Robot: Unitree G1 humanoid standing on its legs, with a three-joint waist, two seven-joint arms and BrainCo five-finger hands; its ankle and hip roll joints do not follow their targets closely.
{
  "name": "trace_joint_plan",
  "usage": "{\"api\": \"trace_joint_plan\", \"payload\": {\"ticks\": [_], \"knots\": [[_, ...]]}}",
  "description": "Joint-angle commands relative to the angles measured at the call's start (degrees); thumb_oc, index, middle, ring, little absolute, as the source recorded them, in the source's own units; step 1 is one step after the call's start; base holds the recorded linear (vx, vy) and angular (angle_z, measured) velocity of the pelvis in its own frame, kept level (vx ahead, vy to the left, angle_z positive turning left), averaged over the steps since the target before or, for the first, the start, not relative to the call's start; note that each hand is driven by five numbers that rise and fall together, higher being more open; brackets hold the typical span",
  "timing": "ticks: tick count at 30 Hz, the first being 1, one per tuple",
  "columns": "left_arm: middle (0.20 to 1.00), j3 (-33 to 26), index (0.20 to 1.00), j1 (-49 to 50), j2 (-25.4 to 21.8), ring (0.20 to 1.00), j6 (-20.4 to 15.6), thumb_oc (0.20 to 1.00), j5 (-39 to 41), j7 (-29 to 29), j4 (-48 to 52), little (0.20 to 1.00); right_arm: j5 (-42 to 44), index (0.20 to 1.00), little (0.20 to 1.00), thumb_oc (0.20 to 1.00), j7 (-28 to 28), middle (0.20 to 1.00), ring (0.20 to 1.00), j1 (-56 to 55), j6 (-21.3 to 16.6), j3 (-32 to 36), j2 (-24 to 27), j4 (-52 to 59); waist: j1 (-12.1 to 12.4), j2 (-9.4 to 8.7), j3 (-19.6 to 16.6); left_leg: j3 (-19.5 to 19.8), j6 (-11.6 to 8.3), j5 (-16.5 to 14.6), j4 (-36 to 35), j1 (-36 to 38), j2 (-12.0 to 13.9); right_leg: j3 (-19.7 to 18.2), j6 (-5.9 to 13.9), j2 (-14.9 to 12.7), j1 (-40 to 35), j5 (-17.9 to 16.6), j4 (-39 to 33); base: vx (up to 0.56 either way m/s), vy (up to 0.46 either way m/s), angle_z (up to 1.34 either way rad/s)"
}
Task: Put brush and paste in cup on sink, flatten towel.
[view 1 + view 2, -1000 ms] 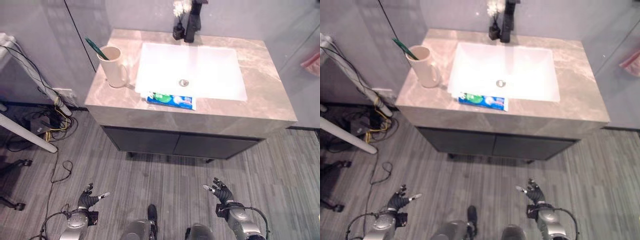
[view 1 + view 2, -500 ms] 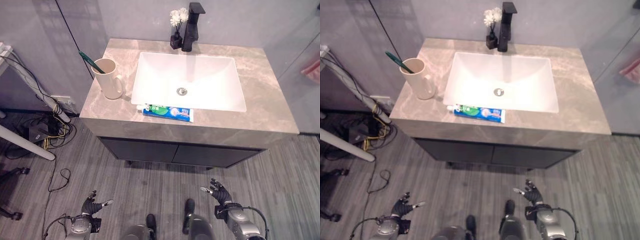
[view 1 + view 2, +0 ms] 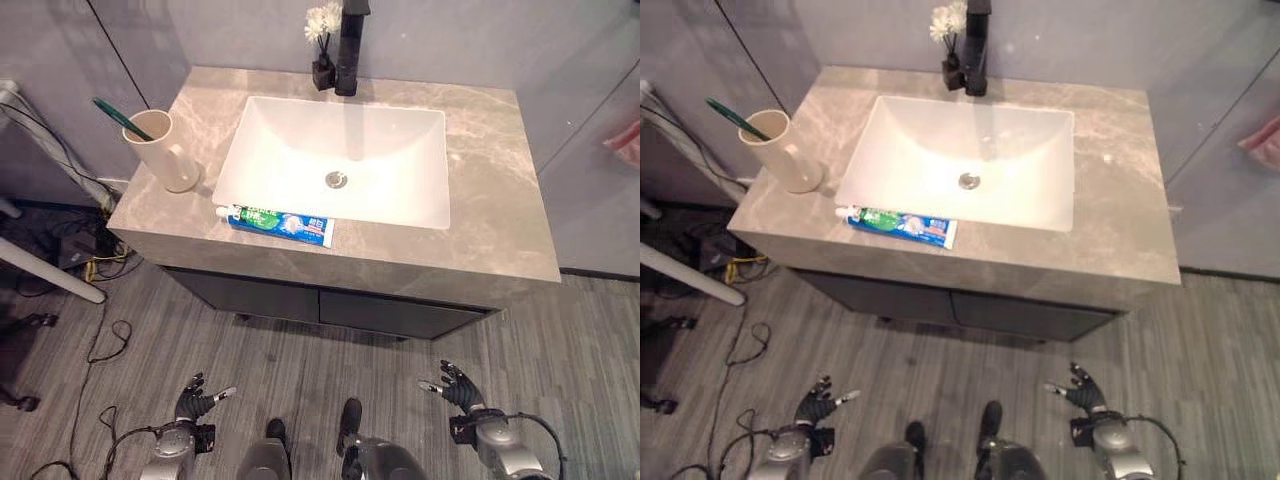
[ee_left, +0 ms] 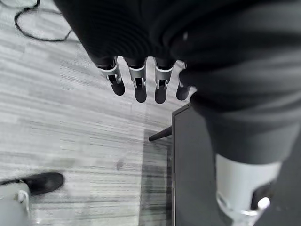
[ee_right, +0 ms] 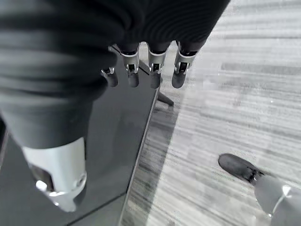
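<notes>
Toothpaste (image 3: pixel 278 222) just in front of sink (image 3: pixel 400 210): light, squashy, slick; grip mid-body. Both hands (image 3: pixel 196 403) (image 3: pixel 458 388) fingers spread, empty.

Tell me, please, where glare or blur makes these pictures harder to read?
Left eye view: the white basin is bright and washed out toward its front edge, yet the toothpaste stays clear. Left wrist view: the floor looks streaked. Right wrist view: the floor is smeared, while the right robot hand stays sharp.
</notes>
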State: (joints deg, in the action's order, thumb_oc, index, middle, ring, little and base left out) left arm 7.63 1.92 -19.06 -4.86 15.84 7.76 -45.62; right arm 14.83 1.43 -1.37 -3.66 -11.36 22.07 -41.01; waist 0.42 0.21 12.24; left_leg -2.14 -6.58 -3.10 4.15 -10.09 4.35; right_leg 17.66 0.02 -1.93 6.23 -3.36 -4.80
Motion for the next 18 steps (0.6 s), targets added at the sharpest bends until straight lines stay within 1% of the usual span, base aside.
{"api": "trace_joint_plan", "payload": {"ticks": [1,2,4,5,6,7,8,10,11,12,13,14,15,16,17,18], "knots": [[1.0,0.4,1.0,0.9,-1.5,1.0,-1.1,1.0,-0.7,0.6,1.1,1.0,-0.9,1.0,1.0,1.0,1.2,1.0,1.0,-0.4,-1.0,1.0,0.7,0.5,0.5,0.31,-2.2,0.4,0.89,11.1,-3.8,-6.5,-0.3,-3.9,6.84,-2.9,-2.5,3.2,4.1,0.25,0.238,0.39],[1.0,0.4,1.0,1.2,-1.6,1.0,-1.1,1.0,-1.0,0.5,1.3,1.0,-1.1,1.0,1.0,1.0,1.1,1.0,1.0,-0.4,-1.0,0.9,0.5,0.1,0.8,0.68,-2.1,0.4,0.59,12.1,-4.9,-7.5,-0.2,-4.4,6.87,-3.0,-3.2,3.5,3.9,0.14,0.136,0.21],[1.0,0.4,1.0,1.2,-1.6,1.0,-1.1,1.0,-1.0,0.5,1.3,1.0,-1.1,1.0,1.0,1.0,1.1,1.0,1.0,-0.4,-1.0,0.8,0.5,0.1,0.8,0.63,-2.1,0.4,0.6,12.2,-5.0,-7.3,-0.2,-4.5,6.88,-3.1,-3.3,3.5,3.9,0.12,0.182,-0.15],[1.0,-0.5,1.0,2.2,-2.5,1.0,-1.1,1.0,-1.6,0.5,3.2,1.0,-2.0,1.0,1.0,1.0,0.4,1.0,1.0,-0.1,-0.6,0.2,0.2,-0.2,2.0,0.9,-1.6,2.7,1.13,11.1,-1.8,-7.4,-1.1,-6.7,7.21,-4.2,-3.8,4.6,5.5,0.3,0.495,-0.74],[1.0,-0.9,1.0,3.3,-2.5,1.0,-1.2,1.0,-1.0,0.4,4.5,1.0,-2.9,1.0,1.0,1.0,0.3,1.0,1.0,-0.1,-0.4,0.0,-0.3,0.1,2.1,0.83,-1.7,2.6,1.92,9.7,0.3,-7.3,-2.1,-7.6,7.77,-5.9,-4.1,5.2,7.2,0.3,0.496,-1.09],[1.0,-0.9,1.0,3.3,-2.6,1.0,-1.2,1.0,-1.0,0.4,4.5,1.0,-2.9,1.0,1.0,1.0,0.4,1.0,1.0,-0.1,-0.4,0.0,-0.3,0.1,2.1,0.8,-1.7,2.5,1.94,9.6,0.4,-7.3,-2.1,-7.7,7.79,-5.9,-4.1,5.2,7.2,0.18,0.314,-1.2],[1.0,-1.2,1.0,4.1,-3.0,1.0,-1.5,1.0,-0.7,0.5,5.6,1.0,-2.8,1.0,1.0,1.0,0.4,1.0,1.0,-0.1,-0.4,0.1,-0.6,0.3,2.3,0.63,-1.6,2.4,2.49,8.5,1.9,-7.5,-2.9,-8.3,8.12,-6.7,-3.9,5.3,8.2,0.12,0.253,-0.76],[1.0,-2.0,1.0,6.0,-4.2,1.0,-1.7,1.0,-0.6,0.4,8.0,1.0,-1.9,1.0,1.0,1.0,0.5,1.0,1.0,0.3,-0.6,0.4,-2.4,0.7,2.8,0.4,-1.5,0.8,4.42,5.0,5.3,-7.2,-4.6,-9.5,8.95,-9.1,-2.8,5.6,12.3,0.2,0.429,-0.23],[1.0,-2.2,1.0,6.4,-4.7,1.0,-1.6,1.0,-0.9,0.4,8.6,1.0,-1.8,1.0,1.0,1.0,0.4,1.0,1.0,0.4,-0.7,0.4,-2.8,0.9,2.9,0.47,-1.4,0.5,5.04,4.2,5.8,-6.9,-5.0,-9.5,8.89,-9.6,-2.3,5.3,13.9,0.23,0.47,-0.42],[1.0,-2.7,1.0,7.5,-5.7,1.0,-1.4,1.0,-1.3,0.2,10.0,1.0,-1.4,1.0,1.0,1.0,0.5,1.0,1.0,0.8,-0.9,0.1,-3.9,1.2,3.4,0.56,-1.2,-0.3,5.99,2.7,5.6,-5.2,-5.3,-7.7,8.64,-10.5,-0.5,4.2,18.0,0.18,0.351,-0.59],[1.0,-2.8,1.0,7.8,-6.0,1.0,-1.3,1.0,-1.5,0.1,10.4,1.0,-1.5,1.0,1.0,1.0,0.4,1.0,1.0,0.9,-1.0,-0.2,-4.0,1.5,3.5,0.58,-1.0,-0.6,6.22,2.6,5.2,-4.4,-5.3,-6.4,8.54,-10.9,0.1,3.3,19.6,0.14,0.254,-0.59],[1.0,-2.8,1.0,7.8,-6.0,1.0,-1.3,1.0,-1.5,0.1,10.4,1.0,-1.5,1.0,1.0,1.0,0.4,1.0,1.0,0.9,-1.0,-0.2,-4.0,1.5,3.5,0.58,-1.0,-0.6,6.22,2.6,5.2,-4.4,-5.3,-6.4,8.54,-10.9,0.1,3.3,19.6,0.11,0.205,-0.47],[1.0,-2.7,1.0,8.8,-6.8,1.0,-1.1,1.0,-2.3,-0.3,11.4,1.0,-1.3,1.0,1.0,1.0,0.0,1.0,1.0,1.0,-1.0,-0.9,-4.1,1.6,3.4,0.58,-0.5,-1.2,6.77,2.5,4.1,-2.5,-5.6,-4.6,8.42,-10.5,1.4,1.7,22.7,0.14,0.243,-0.31],[1.0,-2.3,1.0,9.4,-7.0,1.0,-0.8,1.0,-3.1,-1.0,11.9,1.0,-1.4,1.0,1.0,1.0,-0.2,1.0,1.0,0.6,-1.0,-1.2,-3.9,2.0,2.6,0.77,-0.4,-1.2,6.97,2.6,3.0,-1.1,-6.3,-5.5,8.26,-7.3,2.5,2.6,23.3,0.19,0.272,-0.23],[1.0,-2.4,1.0,9.7,-6.7,1.0,-0.7,1.0,-2.9,-1.5,12.1,1.0,-1.4,1.0,1.0,1.0,-0.2,1.0,1.0,0.3,-1.0,-1.0,-3.9,2.0,2.4,0.74,-0.8,-1.0,6.96,2.9,2.3,-0.8,-6.5,-6.1,8.18,-6.0,2.9,3.3,21.5,0.12,0.132,-0.06],[1.0,-2.4,1.0,9.7,-6.7,1.0,-0.7,1.0,-2.9,-1.5,12.1,1.0,-1.4,1.0,1.0,1.0,-0.2,1.0,1.0,0.2,-1.0,-1.0,-3.9,2.0,2.4,0.75,-0.7,-1.0,6.94,2.9,2.2,-0.6,-6.5,-6.1,8.16,-6.0,2.7,3.3,21.5,0.16,-0.037,0.03]]}}
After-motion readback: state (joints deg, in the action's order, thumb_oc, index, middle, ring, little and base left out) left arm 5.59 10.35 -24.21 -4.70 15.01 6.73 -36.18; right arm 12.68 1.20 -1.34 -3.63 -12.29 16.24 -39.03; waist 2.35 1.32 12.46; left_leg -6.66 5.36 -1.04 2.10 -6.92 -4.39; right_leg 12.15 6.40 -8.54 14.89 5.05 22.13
